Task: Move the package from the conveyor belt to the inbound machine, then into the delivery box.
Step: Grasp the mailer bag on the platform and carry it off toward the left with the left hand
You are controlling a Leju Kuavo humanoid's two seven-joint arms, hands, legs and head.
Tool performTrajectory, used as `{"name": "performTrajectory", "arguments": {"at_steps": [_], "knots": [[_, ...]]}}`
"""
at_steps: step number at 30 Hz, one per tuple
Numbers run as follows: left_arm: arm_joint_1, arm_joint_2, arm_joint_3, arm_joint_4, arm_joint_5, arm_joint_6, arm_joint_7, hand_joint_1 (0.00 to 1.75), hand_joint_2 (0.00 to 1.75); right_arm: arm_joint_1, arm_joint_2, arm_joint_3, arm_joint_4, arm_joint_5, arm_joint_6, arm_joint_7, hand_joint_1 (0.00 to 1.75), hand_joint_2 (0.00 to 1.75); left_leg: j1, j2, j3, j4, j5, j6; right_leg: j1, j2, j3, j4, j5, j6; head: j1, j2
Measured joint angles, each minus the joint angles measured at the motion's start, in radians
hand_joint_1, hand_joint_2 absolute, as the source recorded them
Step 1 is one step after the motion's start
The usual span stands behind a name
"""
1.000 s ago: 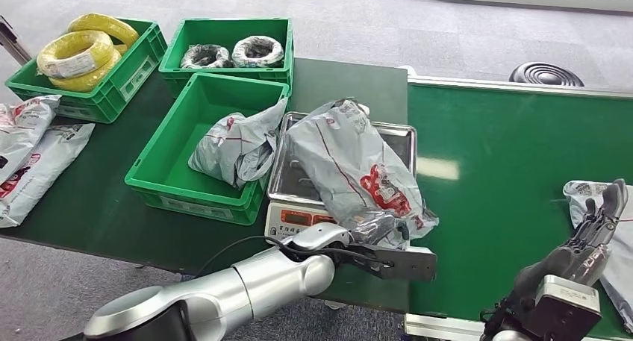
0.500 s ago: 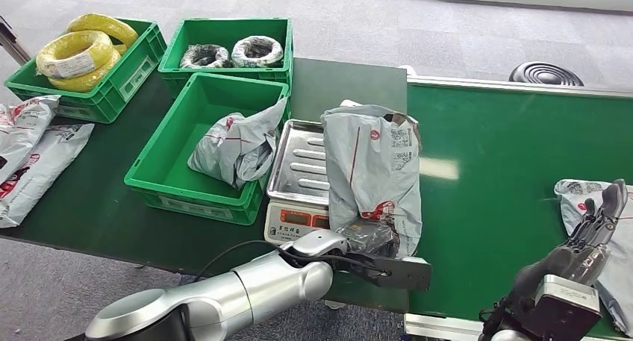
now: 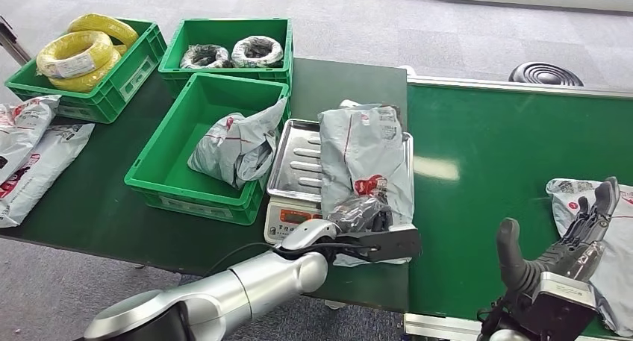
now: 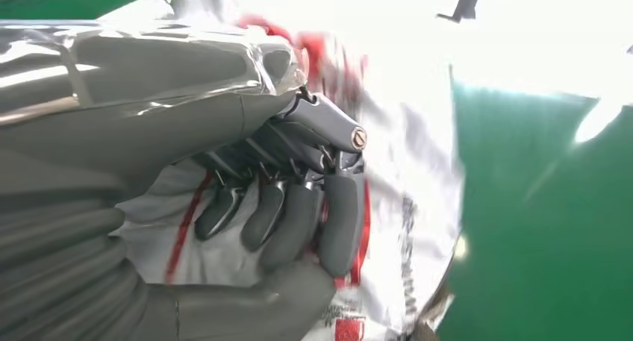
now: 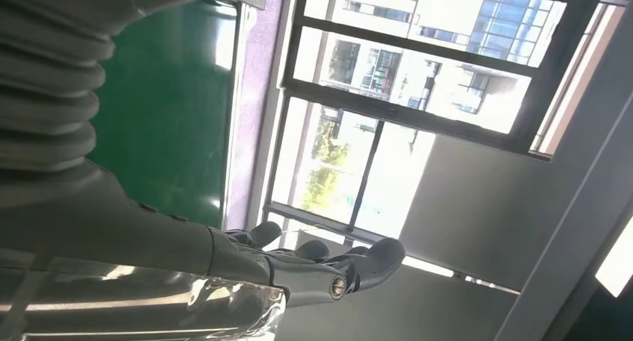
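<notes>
A grey mailer package [image 3: 365,162] with red print lies flat on the steel tray of the scale [image 3: 298,169], the inbound machine, hanging over its near side. My left hand [image 3: 360,216] grips the package's near end; in the left wrist view its fingers [image 4: 298,207] curl around the grey plastic [image 4: 403,229]. My right hand [image 3: 571,248] is raised above the green conveyor belt [image 3: 493,169] at the lower right, fingers spread and holding nothing. A second grey package [image 3: 608,251] lies on the belt behind that hand. The green delivery box [image 3: 172,154] left of the scale holds another grey package [image 3: 235,145].
Two more green crates stand at the back, one with yellow cable coils [image 3: 78,54], one with dark coils [image 3: 231,54]. Grey packages [image 3: 30,151] lie on the table's far left. The scale's display [image 3: 291,218] faces me.
The package has been turned and laid flat on the scale tray, still gripped by my left hand, which moved slightly away from me. My right hand's thumb has lifted away from the fingers.
</notes>
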Motion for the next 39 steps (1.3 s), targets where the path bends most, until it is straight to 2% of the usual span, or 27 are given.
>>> {"name": "performTrajectory", "arguments": {"at_steps": [1,2,11,15,21,25,30,34,39], "knots": [[-0.003,0.000,0.018,0.000,0.004,0.032,-0.016,0.03,1.75,-0.001,0.001,0.000,0.001,0.002,0.001,0.004,0.00,1.75,0.000,0.000,0.000,0.000,0.000,0.000,0.000,0.000,0.000,0.000,0.000,0.000,0.000,0.000],[-0.007,0.000,0.038,0.000,0.007,0.067,-0.033,0.00,1.75,-0.003,0.001,0.000,0.002,0.004,0.001,0.008,0.00,1.75,0.000,0.000,0.000,0.000,0.000,0.000,0.000,0.000,0.000,0.000,0.000,0.000,0.000,0.000],[-0.012,0.000,0.217,-0.020,0.011,0.327,-0.187,0.00,1.75,-0.007,0.003,0.006,0.016,0.010,-0.021,0.022,0.00,1.75,0.000,0.000,-0.001,0.000,0.000,0.000,0.000,0.000,-0.001,0.000,0.000,0.000,0.000,0.000],[-0.011,0.000,0.277,-0.031,0.021,0.375,-0.219,0.00,1.75,-0.006,0.003,0.013,0.021,0.010,-0.037,0.022,0.00,1.75,0.000,0.000,-0.001,0.000,0.000,0.000,0.000,0.000,-0.001,0.000,0.000,0.000,0.000,0.000],[-0.012,0.000,0.294,-0.031,0.023,0.322,-0.146,0.00,1.75,-0.006,0.002,0.017,0.028,0.010,-0.048,0.022,0.00,1.75,0.000,0.000,-0.001,0.000,0.000,0.000,0.000,0.000,-0.001,0.000,0.000,0.000,0.000,0.000],[-0.018,0.000,0.256,-0.025,0.013,0.161,0.039,0.00,1.75,-0.003,0.002,0.018,0.032,0.010,-0.055,0.023,0.00,1.75,0.000,0.000,-0.001,0.000,0.000,0.000,0.000,0.000,-0.001,0.000,0.000,0.000,0.000,0.000],[-0.022,0.000,0.167,-0.013,0.012,0.007,0.174,0.00,1.75,-0.001,0.002,0.020,0.032,0.018,-0.048,0.030,0.00,1.75,0.000,0.000,-0.001,0.000,0.000,0.000,0.000,0.000,-0.001,0.000,0.000,0.000,0.000,0.000],[-0.032,0.000,0.103,0.002,0.009,-0.076,0.234,0.00,1.75,-0.001,0.002,0.025,0.033,0.025,-0.039,0.034,0.00,1.75,0.000,0.000,-0.001,0.000,0.000,0.000,0.000,0.000,-0.001,0.000,0.000,0.000,0.000,0.000],[-0.040,0.000,0.061,0.021,0.009,-0.124,0.253,0.00,1.75,-0.002,0.001,0.031,0.037,0.027,-0.037,0.034,0.00,1.75,0.000,0.000,-0.001,0.000,0.000,0.000,0.000,0.000,-0.001,0.000,0.000,0.000,0.000,0.000]]}}
